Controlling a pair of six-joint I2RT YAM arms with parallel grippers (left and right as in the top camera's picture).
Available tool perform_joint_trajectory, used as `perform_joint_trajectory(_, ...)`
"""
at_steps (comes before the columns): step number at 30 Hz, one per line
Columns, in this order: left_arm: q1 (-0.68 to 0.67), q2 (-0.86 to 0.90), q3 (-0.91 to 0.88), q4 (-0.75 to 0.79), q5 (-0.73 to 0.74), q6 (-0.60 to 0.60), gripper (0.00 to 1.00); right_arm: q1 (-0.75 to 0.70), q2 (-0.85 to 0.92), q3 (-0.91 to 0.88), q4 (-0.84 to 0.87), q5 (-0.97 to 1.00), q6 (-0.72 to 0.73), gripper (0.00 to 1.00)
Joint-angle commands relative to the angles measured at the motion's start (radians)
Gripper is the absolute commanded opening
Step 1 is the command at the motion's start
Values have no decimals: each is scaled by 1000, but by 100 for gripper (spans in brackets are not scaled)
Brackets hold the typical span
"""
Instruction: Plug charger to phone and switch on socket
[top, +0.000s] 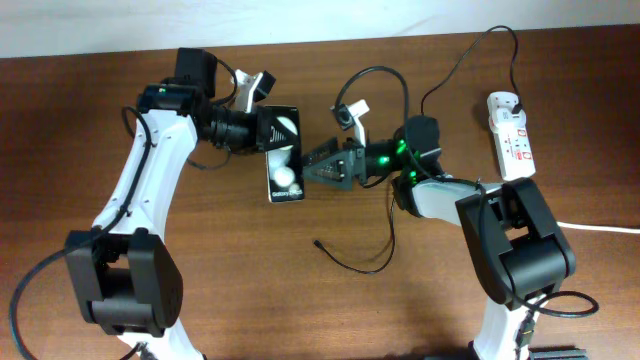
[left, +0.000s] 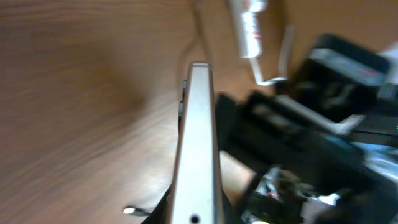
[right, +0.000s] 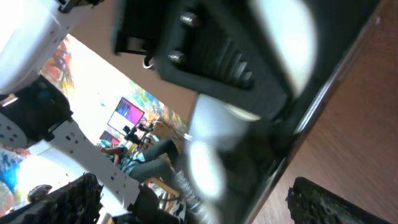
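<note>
The phone (top: 284, 158), a black slab with two white spots, is held at its far end by my left gripper (top: 266, 130), which is shut on it. In the left wrist view the phone (left: 196, 137) shows edge-on between the fingers (left: 196, 214). My right gripper (top: 310, 168) is open at the phone's right edge. In the right wrist view the phone's glossy face (right: 249, 124) fills the space between the open fingers (right: 199, 205). The charger's thin black cable (top: 352, 268) lies on the table, its tip (top: 316, 242) loose in front of the phone. The white socket (top: 512, 135) lies at the far right.
The brown wooden table (top: 100, 60) carries everything. The black cable (top: 380, 70) loops behind the right arm and runs up towards the socket's far end (top: 505, 40). The thick white cord (top: 600, 227) leaves to the right. The socket also shows blurred in the left wrist view (left: 249, 25).
</note>
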Motion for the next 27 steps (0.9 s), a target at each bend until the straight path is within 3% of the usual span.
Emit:
perform_joint_trajectory(1, -5, -24, 6, -22, -397, -92, 1, -43, 12, 0, -80, -61, -58, 99)
perform_joint_trajectory(3, -28, -24, -10, -23, -533, -156, 1, -48, 12, 0, -320, 2, -190, 99)
perform_joint_trajectory(4, -58, -24, -27, -15, -627, -200, 0, -44, 12, 0, -581, 122, -340, 99)
perform_joint_trajectory(6, -111, -24, -60, -4, -768, -276, 0, -25, 12, 0, -839, 262, -529, 99)
perform_joint_trajectory(9, -205, -22, -153, 48, -924, -383, 1, 12, 12, 0, -1014, 424, -599, 99)
perform_joint_trajectory(17, -255, -19, -400, 255, -933, -416, 4, 18, 12, 0, -1209, 758, -695, 99)
perform_joint_trajectory(19, -255, -19, -400, 258, -933, -416, 8, 18, 12, 0, -1211, 774, -695, 99)
perform_joint_trajectory(20, -255, -19, -401, 258, -933, -416, 16, 18, 12, 0, -1211, 773, -695, 99)
perform_joint_trajectory(27, -255, -19, -401, 238, -928, -416, 19, 18, 12, 0, -1215, 773, -695, 99)
